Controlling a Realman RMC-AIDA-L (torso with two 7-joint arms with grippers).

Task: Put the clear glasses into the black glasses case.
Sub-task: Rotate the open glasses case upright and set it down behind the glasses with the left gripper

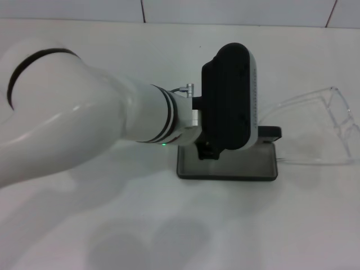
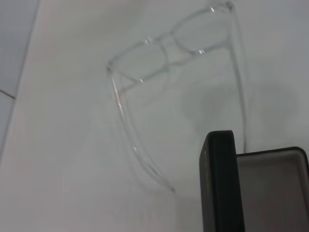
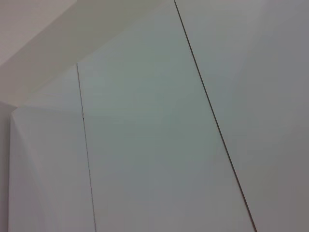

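The black glasses case (image 1: pixel 228 166) lies open in the middle of the white table, grey lining up, with its lid (image 1: pixel 271 133) raised at the far side. In the left wrist view the lid (image 2: pixel 219 186) shows edge-on beside the grey tray (image 2: pixel 273 188). The clear glasses (image 1: pixel 329 126) rest on the table just right of the case, arms unfolded and pointing toward it; the left wrist view shows the clear glasses (image 2: pixel 166 58) beyond the lid. My left gripper (image 1: pixel 208 149) is at the middle of the case's far side, its black body hiding part of the case. The right gripper is out of view.
My white left arm (image 1: pixel 84 124) reaches in from the left across the table. A tiled wall (image 1: pixel 236 11) runs along the table's far edge. The right wrist view shows only pale wall panels (image 3: pixel 154 121).
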